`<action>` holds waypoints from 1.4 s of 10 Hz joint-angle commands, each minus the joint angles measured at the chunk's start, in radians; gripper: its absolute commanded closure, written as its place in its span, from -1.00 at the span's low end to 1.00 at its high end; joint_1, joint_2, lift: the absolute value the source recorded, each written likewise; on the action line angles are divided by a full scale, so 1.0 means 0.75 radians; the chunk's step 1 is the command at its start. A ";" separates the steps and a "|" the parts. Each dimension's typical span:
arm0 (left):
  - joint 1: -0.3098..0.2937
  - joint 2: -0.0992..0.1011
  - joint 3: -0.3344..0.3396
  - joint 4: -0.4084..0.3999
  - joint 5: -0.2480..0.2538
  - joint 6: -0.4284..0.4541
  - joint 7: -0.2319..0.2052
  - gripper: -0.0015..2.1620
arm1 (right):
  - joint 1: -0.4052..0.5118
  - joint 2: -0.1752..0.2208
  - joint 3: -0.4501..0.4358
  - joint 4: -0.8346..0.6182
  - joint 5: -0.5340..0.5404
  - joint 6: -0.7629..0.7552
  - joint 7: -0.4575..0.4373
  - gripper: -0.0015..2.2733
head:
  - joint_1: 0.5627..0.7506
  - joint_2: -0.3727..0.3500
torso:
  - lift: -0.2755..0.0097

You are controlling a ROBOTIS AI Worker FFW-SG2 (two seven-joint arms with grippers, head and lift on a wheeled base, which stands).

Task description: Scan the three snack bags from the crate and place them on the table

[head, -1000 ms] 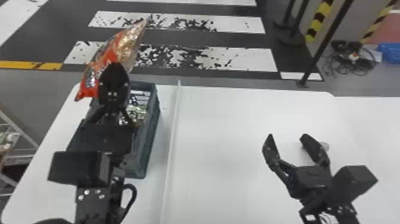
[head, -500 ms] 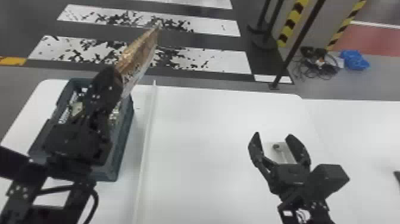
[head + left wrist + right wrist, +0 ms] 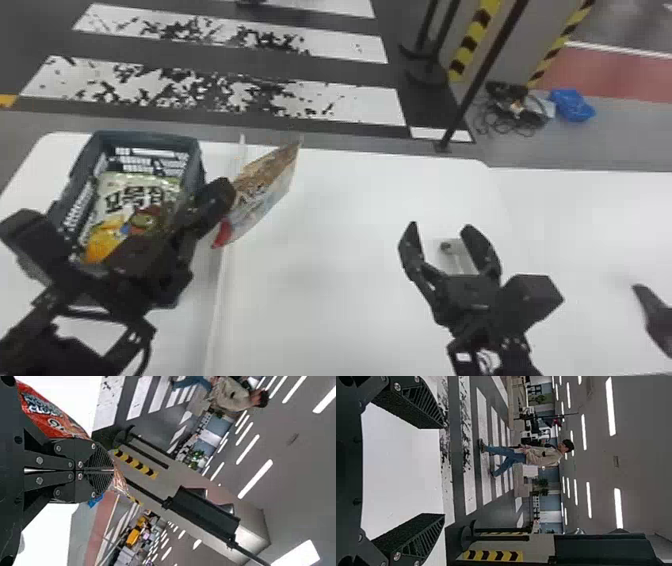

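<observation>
Bringing one bag to be scanned is judged to be the step in hand. The red and brown snack bag is held clear of the crate, on the side toward the middle of the table, tilted and seen across the long pale strip. It is gripped by the left gripper, whose fingers are closed together on the wrapper with no clear gap between them. A green and yellow bag is seen lying in the crate; whether another is hidden beneath or behind the arm cannot be told.

The right gripper is held wide open over the table, well apart from the bag, with nothing grasped. A small pale object is seen between and beyond its fingers, and a dark object is cut off at the table's right side; whether either is the scanner cannot be made out.

For the next move, the bag probably needs to be carried farther toward the table's middle and turned so that its printed code can be read, before being set down. A firm but gentle grip is called for, since the wrapper could twist or slip if it is swung quickly.
</observation>
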 commanded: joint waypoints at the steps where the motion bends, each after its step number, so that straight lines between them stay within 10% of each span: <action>1: -0.015 -0.008 -0.020 -0.042 0.019 0.139 -0.008 0.93 | 0.000 0.002 0.001 -0.003 -0.001 0.001 0.001 -0.88 | 0.41 -0.53 | 0.67; 8: -0.332 -0.135 0.003 0.614 0.349 0.450 -0.243 0.93 | 0.002 0.002 -0.007 0.006 -0.005 -0.007 -0.002 -0.88 | 0.41 -0.87 | 0.67; 12: -0.377 -0.149 -0.058 0.731 0.126 0.291 -0.069 0.92 | -0.006 0.000 0.011 0.022 -0.009 -0.028 -0.002 -0.88 | 0.41 -0.83 | 0.67; 13: -0.377 -0.145 -0.126 0.698 0.013 0.266 0.021 0.43 | -0.008 0.002 0.013 0.022 -0.007 -0.023 -0.002 -0.88 | 0.41 -0.80 | 0.67; 14: -0.377 -0.145 -0.206 0.694 -0.112 0.172 0.097 -0.79 | -0.006 0.000 0.017 0.022 -0.007 -0.023 -0.002 -0.88 | 0.41 -0.80 | 0.67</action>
